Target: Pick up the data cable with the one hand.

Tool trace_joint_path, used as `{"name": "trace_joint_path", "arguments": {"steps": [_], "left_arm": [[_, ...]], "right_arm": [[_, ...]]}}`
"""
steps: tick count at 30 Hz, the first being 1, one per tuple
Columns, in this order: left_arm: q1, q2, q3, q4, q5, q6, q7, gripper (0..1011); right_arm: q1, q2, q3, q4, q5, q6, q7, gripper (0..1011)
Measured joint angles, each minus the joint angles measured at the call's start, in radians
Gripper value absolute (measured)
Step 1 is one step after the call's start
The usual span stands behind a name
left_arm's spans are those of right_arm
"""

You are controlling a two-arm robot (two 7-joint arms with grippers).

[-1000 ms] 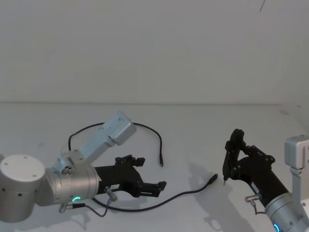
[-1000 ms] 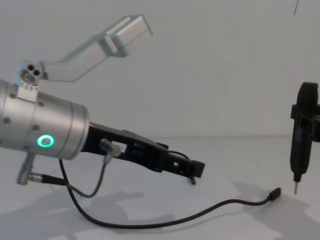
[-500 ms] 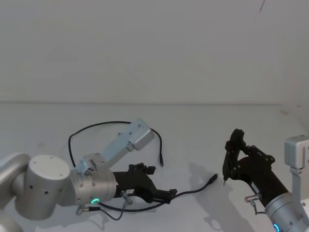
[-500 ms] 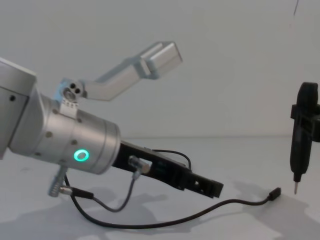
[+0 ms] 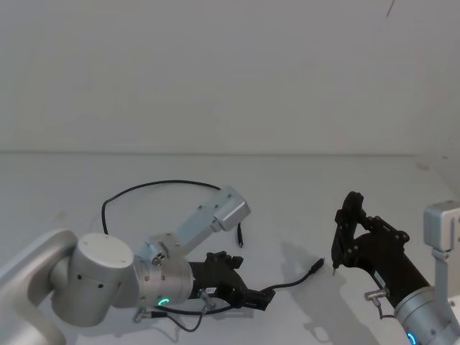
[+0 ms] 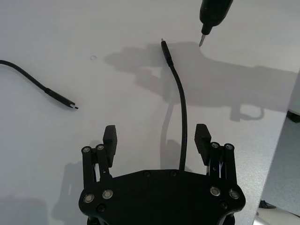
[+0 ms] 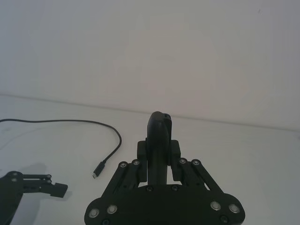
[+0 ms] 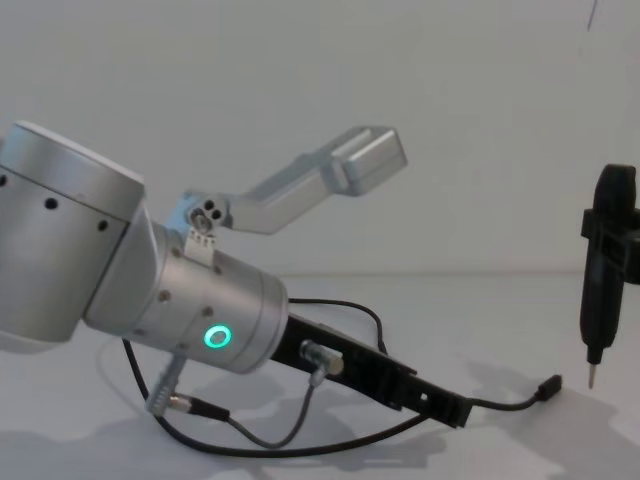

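I am hovering my left gripper (image 6: 156,137), jaws spread open, astride the data cable (image 6: 182,108); my right gripper (image 7: 159,152) is clutching a pointed tool (image 8: 600,290).

So the plain white matte tabletop (image 5: 302,194) had a long thin black flexible cable (image 6: 182,98) lying right on it, snaking around in a big loose curve. Its two small black plug ends (image 6: 165,48) both sat flat on the surface, apart from each other.
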Motion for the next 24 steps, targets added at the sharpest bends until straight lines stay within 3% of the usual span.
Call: {"name": "trace_joint_path", "arguments": {"steps": [9, 16, 24], "left_arm": [[-0.010, -0.024, 0.014, 0.028, 0.014, 0.017, 0.008, 1000], [-0.015, -0.035, 0.020, 0.041, 0.020, 0.025, 0.012, 864], [-0.018, -0.042, 0.024, 0.049, 0.023, 0.029, 0.014, 628]], "right_arm": [[0.000, 0.000, 0.000, 0.000, 0.000, 0.000, 0.000, 279], [0.000, 0.000, 0.000, 0.000, 0.000, 0.000, 0.000, 279], [0.000, 0.000, 0.000, 0.000, 0.000, 0.000, 0.000, 279]]}}
